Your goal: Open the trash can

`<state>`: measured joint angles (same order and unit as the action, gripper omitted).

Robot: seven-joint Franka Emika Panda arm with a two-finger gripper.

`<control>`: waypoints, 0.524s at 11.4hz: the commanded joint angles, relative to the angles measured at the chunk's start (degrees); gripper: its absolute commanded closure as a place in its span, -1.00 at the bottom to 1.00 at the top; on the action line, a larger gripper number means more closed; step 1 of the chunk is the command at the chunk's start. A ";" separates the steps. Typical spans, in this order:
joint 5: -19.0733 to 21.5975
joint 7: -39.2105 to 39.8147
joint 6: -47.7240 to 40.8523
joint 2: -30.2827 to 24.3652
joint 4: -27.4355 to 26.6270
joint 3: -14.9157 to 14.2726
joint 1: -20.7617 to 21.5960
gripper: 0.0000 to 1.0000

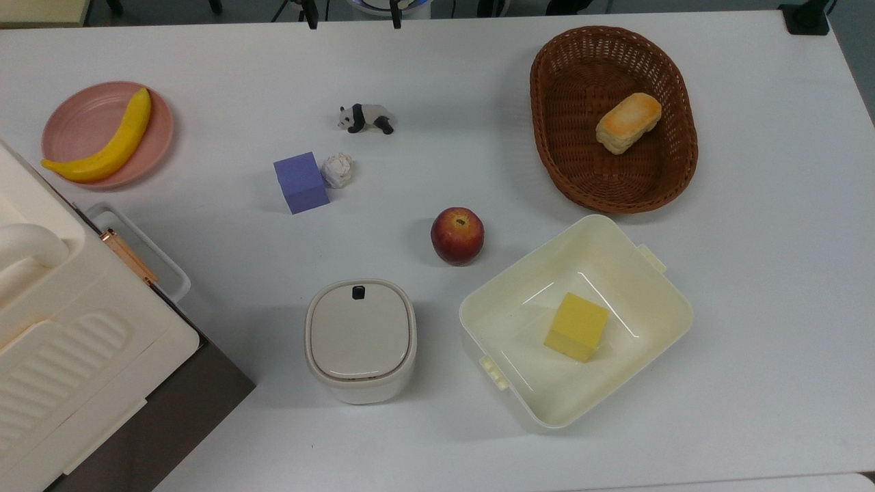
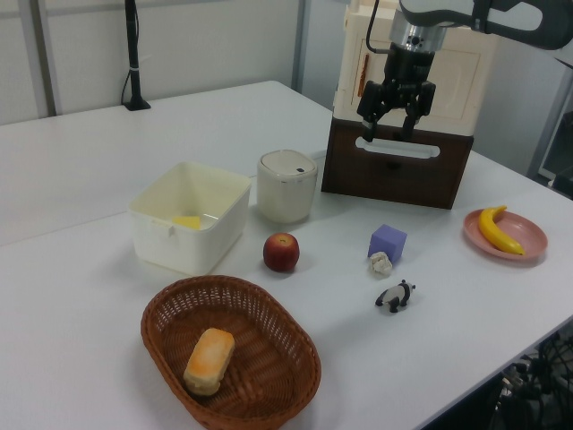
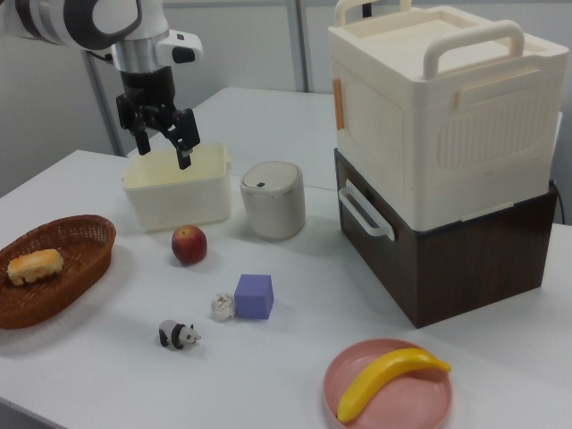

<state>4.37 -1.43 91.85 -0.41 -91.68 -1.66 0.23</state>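
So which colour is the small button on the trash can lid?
Black, on the trash can lid's button; clearest in the top view.

This looks like a robotics lab set up for tabletop trials. A plain white table [image 1: 752, 273] carries an odd mix of test props: a toy panda [image 1: 366, 118], a purple cube [image 1: 301, 182], a banana [image 1: 102, 147] on a pink plate [image 1: 72, 119], and bread [image 1: 629, 123] in a wicker basket [image 1: 567, 157]. Bare partition walls surround it, a black stand [image 2: 134, 54] is clamped at the table's edge, and the robot arm [image 3: 89, 22] reaches over the table.

Bare table [image 1: 225, 239] around trash can [image 1: 360, 339]
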 commanded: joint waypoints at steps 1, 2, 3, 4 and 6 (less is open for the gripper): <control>0.46 1.08 3.93 -0.91 -2.35 -0.54 0.65 -1.00; 0.46 1.17 4.38 -1.00 -2.71 -0.54 0.65 -1.00; 0.46 1.17 4.39 -0.91 -2.80 -0.54 0.74 -1.00; 0.46 1.17 4.39 -0.91 -2.80 -0.54 0.65 -1.00; 0.46 1.17 4.48 -0.91 -2.80 -0.45 0.65 -1.00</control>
<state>4.37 -1.38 94.52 -0.27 -92.74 -1.65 0.24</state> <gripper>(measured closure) 0.000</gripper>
